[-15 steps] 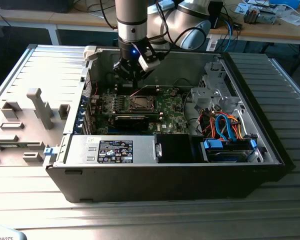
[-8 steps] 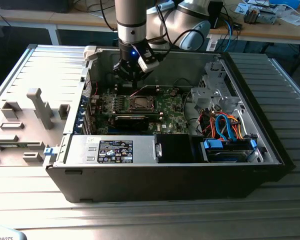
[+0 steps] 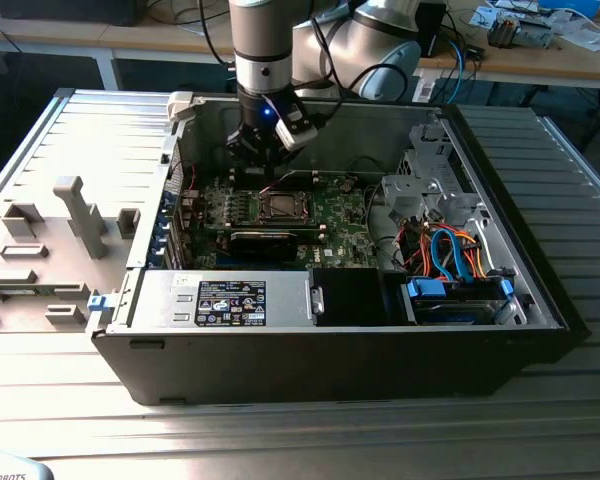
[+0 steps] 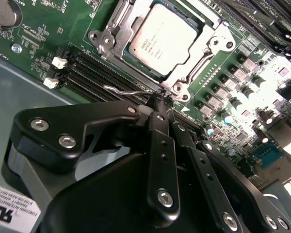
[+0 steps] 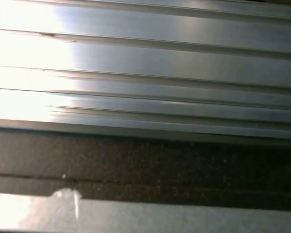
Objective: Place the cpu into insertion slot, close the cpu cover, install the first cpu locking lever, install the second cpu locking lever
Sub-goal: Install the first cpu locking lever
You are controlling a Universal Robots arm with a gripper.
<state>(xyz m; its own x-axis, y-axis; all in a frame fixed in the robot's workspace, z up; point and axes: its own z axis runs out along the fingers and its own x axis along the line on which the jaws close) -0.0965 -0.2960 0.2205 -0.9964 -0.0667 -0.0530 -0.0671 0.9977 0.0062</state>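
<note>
— How was the light in the exterior view?

— Uneven on the ribbed grey metal table [image 3: 70,120], glaring at the left and dimmer at the right; the open black computer case [image 3: 360,355] lay shadowed inside.

— And the second wrist view?

— Sharp on the green motherboard [image 4: 82,24], but glare washed out one edge, and the close black gripper [image 4: 158,98] was soft.

— The first wrist view?

— Blurred, with strong white glare on pale ridged metal [image 5: 136,63].

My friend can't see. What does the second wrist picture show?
A black claw, shut, pinches a thin wire lever beside a silver chip. The chip sits in its metal-rimmed socket on a green computer board.
</note>
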